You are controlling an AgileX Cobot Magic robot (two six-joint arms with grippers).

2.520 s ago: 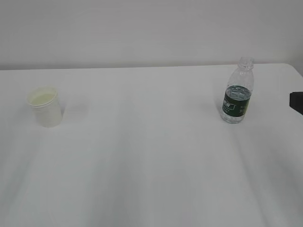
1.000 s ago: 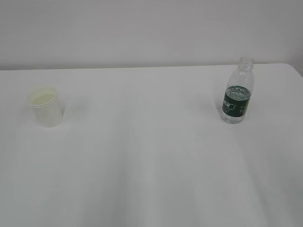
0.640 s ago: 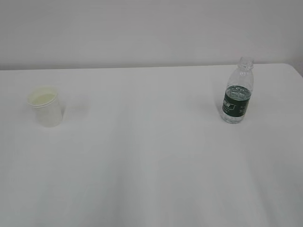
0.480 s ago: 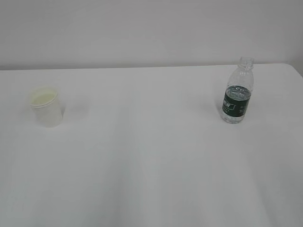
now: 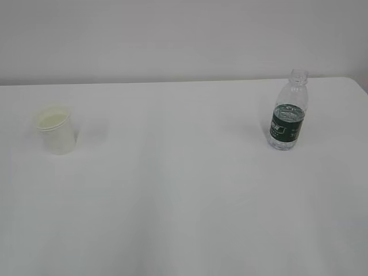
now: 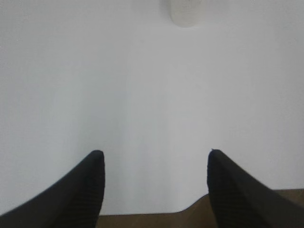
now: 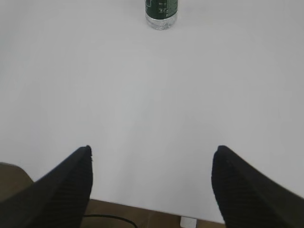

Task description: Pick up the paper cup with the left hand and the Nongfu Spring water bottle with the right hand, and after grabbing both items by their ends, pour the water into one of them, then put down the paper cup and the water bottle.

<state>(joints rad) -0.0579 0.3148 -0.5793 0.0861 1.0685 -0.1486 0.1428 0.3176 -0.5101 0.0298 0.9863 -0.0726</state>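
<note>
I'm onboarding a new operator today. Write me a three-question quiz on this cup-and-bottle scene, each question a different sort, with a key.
1. True or false: the paper cup lies tipped on its side.
2. What is the left gripper holding? A) cup B) bottle C) nothing
3. Fill in: the water bottle has no ____ on its neck.

Key: 1 false, it stands upright on the table. 2 C, its jaws are open and empty, like the right gripper. 3 cap.

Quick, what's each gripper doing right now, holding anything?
Left gripper: open, holding nothing; paper cup far ahead.
Right gripper: open, holding nothing; water bottle far ahead.
</note>
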